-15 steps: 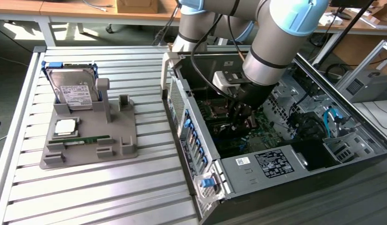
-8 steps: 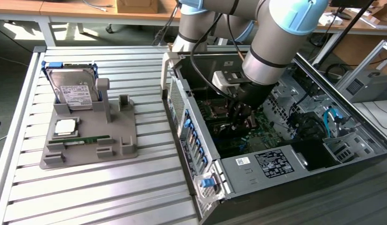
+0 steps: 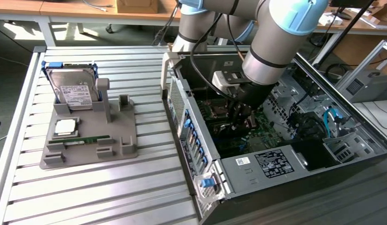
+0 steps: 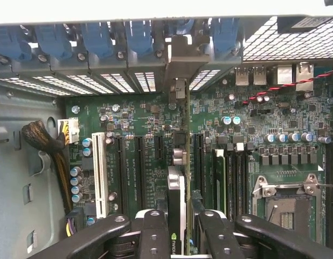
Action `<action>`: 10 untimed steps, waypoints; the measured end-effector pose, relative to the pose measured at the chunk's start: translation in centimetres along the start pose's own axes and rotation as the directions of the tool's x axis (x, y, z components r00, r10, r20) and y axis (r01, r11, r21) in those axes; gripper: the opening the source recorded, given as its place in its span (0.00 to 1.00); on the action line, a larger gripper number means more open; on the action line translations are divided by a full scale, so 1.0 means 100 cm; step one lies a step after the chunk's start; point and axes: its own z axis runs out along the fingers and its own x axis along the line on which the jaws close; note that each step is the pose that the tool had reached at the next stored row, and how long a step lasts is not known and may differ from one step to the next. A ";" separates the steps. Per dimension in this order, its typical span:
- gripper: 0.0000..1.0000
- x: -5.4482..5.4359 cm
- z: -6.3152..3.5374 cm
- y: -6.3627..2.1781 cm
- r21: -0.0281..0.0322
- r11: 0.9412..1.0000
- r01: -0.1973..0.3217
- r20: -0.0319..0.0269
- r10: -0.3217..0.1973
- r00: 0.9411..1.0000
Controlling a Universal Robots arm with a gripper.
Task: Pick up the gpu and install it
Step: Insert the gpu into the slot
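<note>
Your claw is clamped on the gpu, held edge-on inside the computer case above the motherboard. Keep the card upright, its bracket aligned with the rear opening, then press evenly.

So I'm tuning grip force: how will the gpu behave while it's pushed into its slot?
The gpu is a thin card held edge-on between the pincer fingers, so it is probably stiff lengthwise but could tilt sideways if pushed off-centre. Its bare board looks fragile, so press gently. The metal bracket by the case wall may catch.
</note>
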 end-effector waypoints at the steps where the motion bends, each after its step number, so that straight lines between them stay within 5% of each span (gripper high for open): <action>1: 0.27 0.000 0.0000 0.0000 0.000 1.000 0.000 0.000 0.000 1.000; 10: 0.27 -0.002 0.0000 0.0000 0.000 1.000 0.009 0.000 -0.009 1.000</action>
